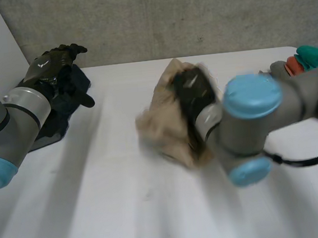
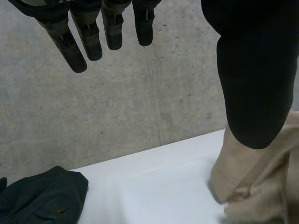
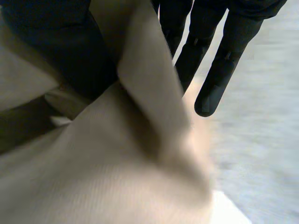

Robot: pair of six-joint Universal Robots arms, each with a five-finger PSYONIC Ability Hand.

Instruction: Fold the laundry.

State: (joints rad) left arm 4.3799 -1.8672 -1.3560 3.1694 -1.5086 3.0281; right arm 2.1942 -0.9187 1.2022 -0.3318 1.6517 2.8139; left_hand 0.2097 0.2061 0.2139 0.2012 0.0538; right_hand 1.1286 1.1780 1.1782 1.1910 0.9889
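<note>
Crumpled beige cloth (image 1: 162, 124) hung bunched over the middle of the white desk (image 1: 111, 202), well apart from a dark navy garment (image 1: 79, 81) at the far left edge. The right hand (image 1: 193, 96) carried the beige cloth above the desk, a raised fold pinched between its thumb and straight fingers (image 3: 219, 79). The left hand (image 2: 84, 37) hung above the dark garment, fingers straight and holding nothing.

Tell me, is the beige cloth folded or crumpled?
Crumpled. The beige cloth hangs in a lumpy bunch above the table, with the right robot hand pinching a ridge of it.
</note>
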